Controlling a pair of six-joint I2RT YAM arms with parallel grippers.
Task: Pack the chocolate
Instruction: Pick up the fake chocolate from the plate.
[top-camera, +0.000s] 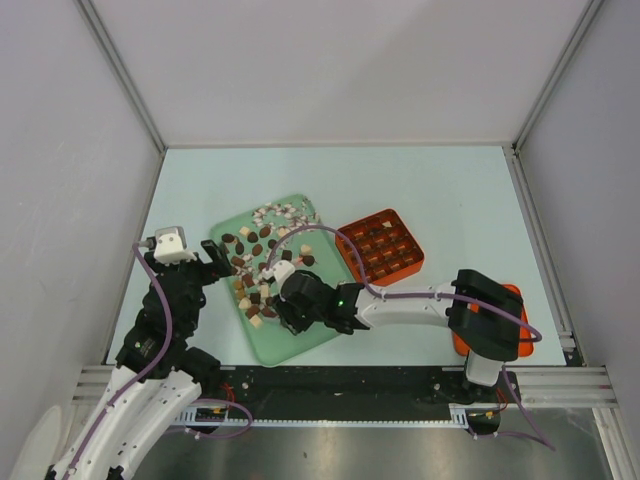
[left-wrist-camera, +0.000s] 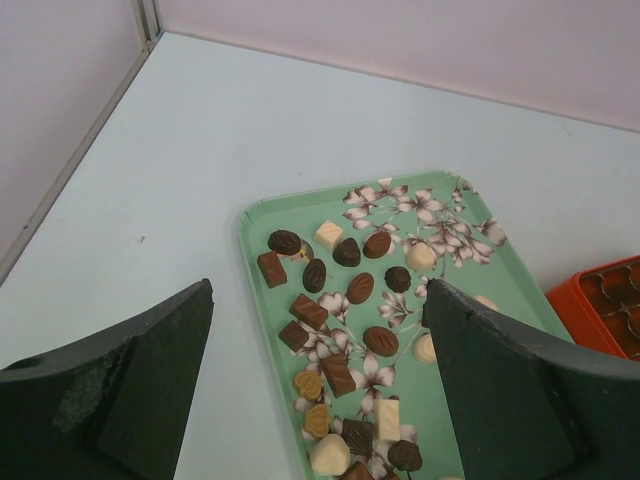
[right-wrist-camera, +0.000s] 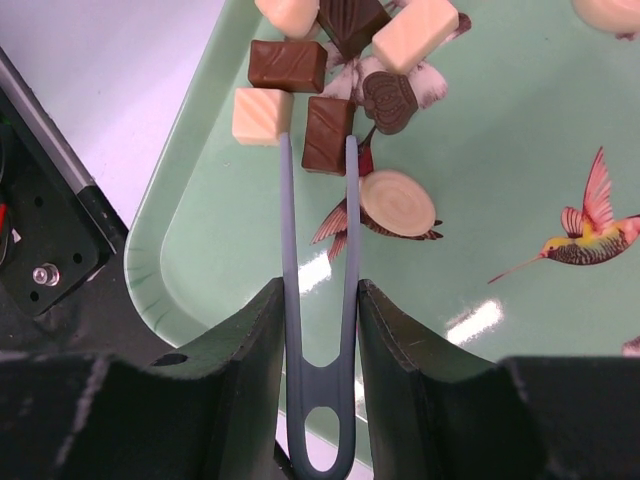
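Many small pieces of chocolate (top-camera: 262, 262), dark brown, lighter brown and cream, lie scattered on a green flowered tray (top-camera: 292, 346). My right gripper (right-wrist-camera: 320, 290) is shut on grey-blue tongs (right-wrist-camera: 286, 240). The tong tips stand on either side of a brown rectangular chocolate (right-wrist-camera: 328, 135); a round cream piece (right-wrist-camera: 398, 202) lies just to its right. In the top view the right gripper (top-camera: 285, 305) hangs over the tray's near part. My left gripper (left-wrist-camera: 318, 300) is open and empty above the tray's left rim (left-wrist-camera: 245, 215), with chocolate (left-wrist-camera: 360, 288) below it.
An orange square box (top-camera: 380, 245) with a grid of cells sits just right of the tray, its corner also in the left wrist view (left-wrist-camera: 610, 300). An orange flat piece (top-camera: 515, 330) lies under the right arm's base. Grey walls enclose the pale table (top-camera: 450, 200).
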